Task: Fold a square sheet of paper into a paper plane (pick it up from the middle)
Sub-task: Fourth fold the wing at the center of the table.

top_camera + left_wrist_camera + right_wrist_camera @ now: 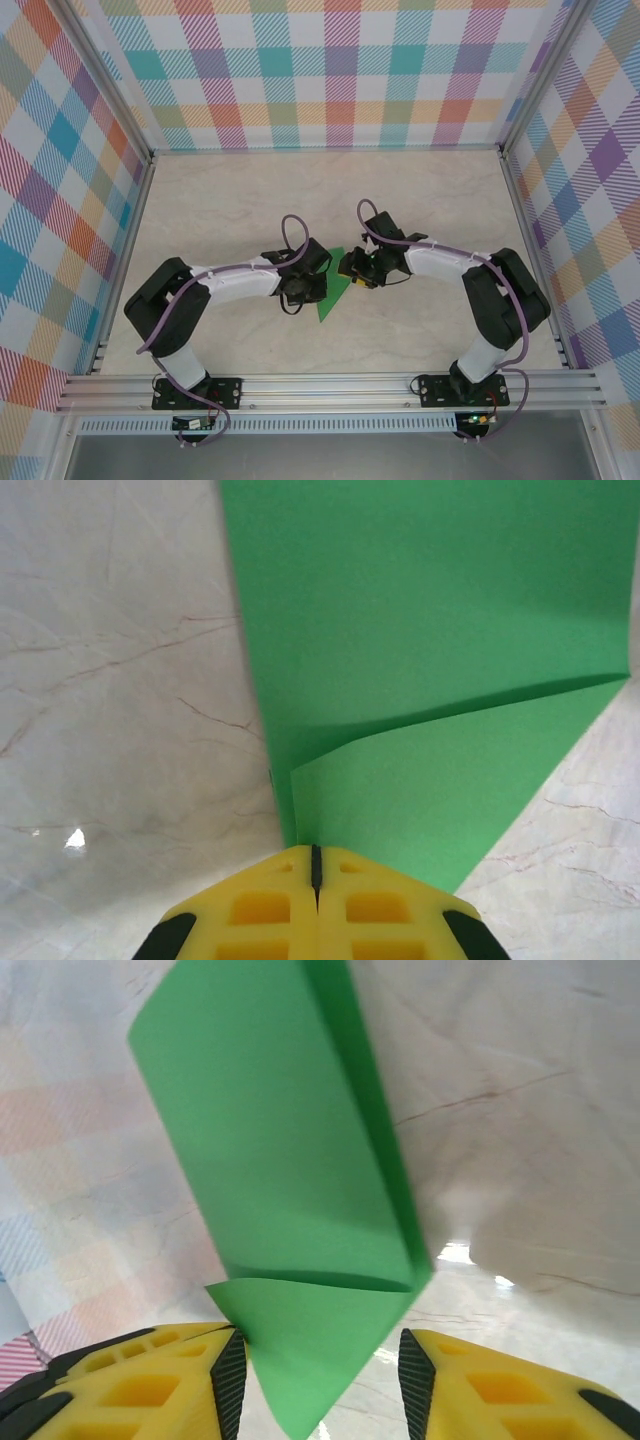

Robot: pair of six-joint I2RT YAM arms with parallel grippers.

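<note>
2 arms: left arm (232,286) and right arm (440,262), white links, black joints, purple cables (291,226); both bent inward, meeting mid-table
Sheet: green paper sheet (331,297), thin, matte, plain, already creased; from above a narrow wedge pointing at the near edge, between the 2 grippers
Folds: left wrist view has 1 flap over the main panel with a sharp diagonal crease; right wrist view has a long folded panel ending in a small triangular tip
Left gripper (316,858): yellow ribbed fingers (262,910) pressed together, only a thin seam between them; clamped on the paper's edge at the tips
Right gripper (320,1372): jaws apart, black pads (229,1375) on yellow fingers; paper tip sits in the gap, just beside 1 pad, apart from the other
Table (220,200): pale marble-look top, faint brown veins, glossy, light glints
Walls: pastel plaid panels (300,70) on 3 sides; aluminium rail (330,390) along the near edge
Room: open tabletop from the grippers to the far wall and out to both sides; paper well apart from every table edge
</note>
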